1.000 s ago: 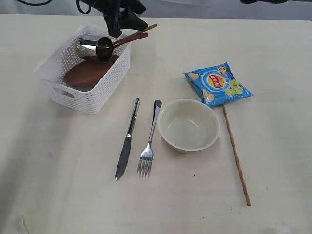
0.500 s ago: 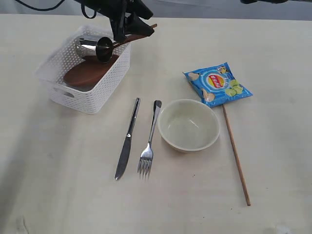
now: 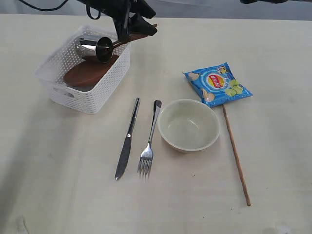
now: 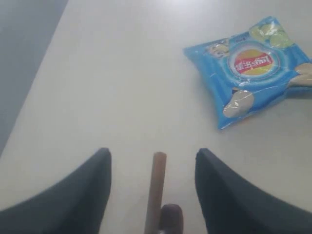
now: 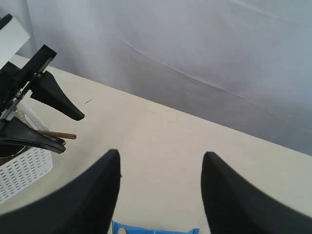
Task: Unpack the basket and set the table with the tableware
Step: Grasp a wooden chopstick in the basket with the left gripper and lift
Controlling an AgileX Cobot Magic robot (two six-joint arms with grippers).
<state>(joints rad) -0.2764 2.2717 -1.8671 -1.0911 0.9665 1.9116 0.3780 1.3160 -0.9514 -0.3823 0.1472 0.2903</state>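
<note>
Nearest the camera in the outside shot, a knife [image 3: 127, 140] and fork [image 3: 148, 146] lie side by side on the table [image 3: 58, 195], not touching. The bowl [image 3: 188, 125] sits upright and empty just right of the fork. A single chopstick [image 3: 236, 155] lies on the bowl's right, with its far end at the chip bag [image 3: 218, 84].

Further back on the left is the basket [image 3: 80, 100]. It has a brown plate [image 3: 87, 73] inside and a cup [image 3: 94, 47] tipped on its side on top. A spoon handle [image 3: 127, 39] pokes out over the basket's back-right rim, and the left gripper [image 3: 146, 22] is right at that spot.

From out there you can't tell if it's got hold of anything, but the left wrist cam sorts that out. Its fingers [image 4: 73, 195] are spread wide, and a wooden stick [image 4: 157, 187] runs up the middle with a gap on each side, so nothing's pinched. That cam also gets the chip bag beyond, but none of the basket.

The right gripper [image 5: 161, 155] only really shows in its own cam. It's up in the air with its jaws wide apart and nothing between them. It's looking across at the left gripper side-on, with the stick between those fingers and a corner of the basket below
</note>
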